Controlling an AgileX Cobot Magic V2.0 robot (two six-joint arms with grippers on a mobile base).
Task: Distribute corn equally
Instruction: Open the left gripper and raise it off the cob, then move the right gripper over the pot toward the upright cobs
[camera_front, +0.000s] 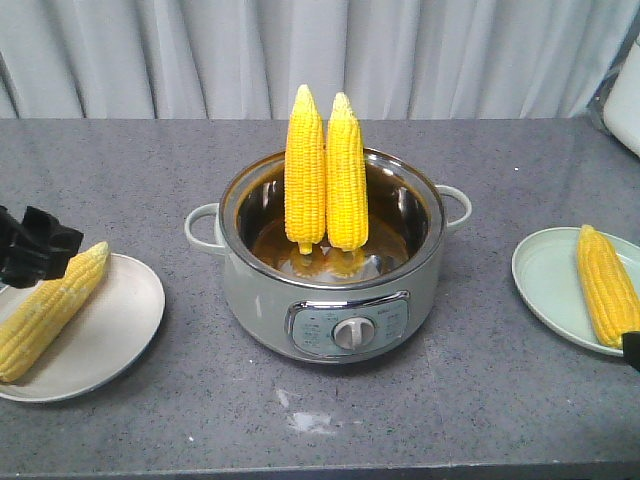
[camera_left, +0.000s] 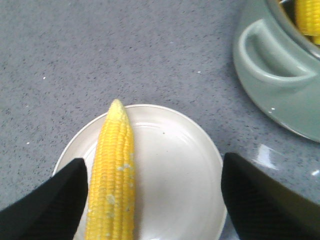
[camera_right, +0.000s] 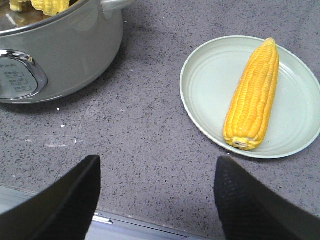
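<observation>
On the left, one cob of corn (camera_front: 50, 310) lies slantwise on the white plate (camera_front: 120, 330), its tip toward the pot. The left gripper (camera_left: 154, 160) hangs over it empty, jaws spread wide, with the cob close by one finger.

In the middle, two cobs (camera_front: 305, 170) (camera_front: 347, 175) stand upright side by side in the grey pot (camera_front: 330, 300), tips up and butts on the shiny bottom. On the right, a fourth cob (camera_right: 252, 95) lies along the pale green plate (camera_right: 200, 100). The right gripper (camera_right: 157, 160) hovers over the bare tabletop (camera_right: 150, 130) short of that plate, jaws spread and holding nothing.

A cob like these is likely stiff and fairly heavy, and won't bend. The rounded kernel rows may be slick, and a hard squeeze could burst them. The thick middle looks like the safest hold, gripped across the width. For the standing pair that means the upper half, clear of the pot's rim. The taper near the tip would probably let a cob slip out.

All four are bright yellow, with tidy kernel rows and paler pointed tips.
</observation>
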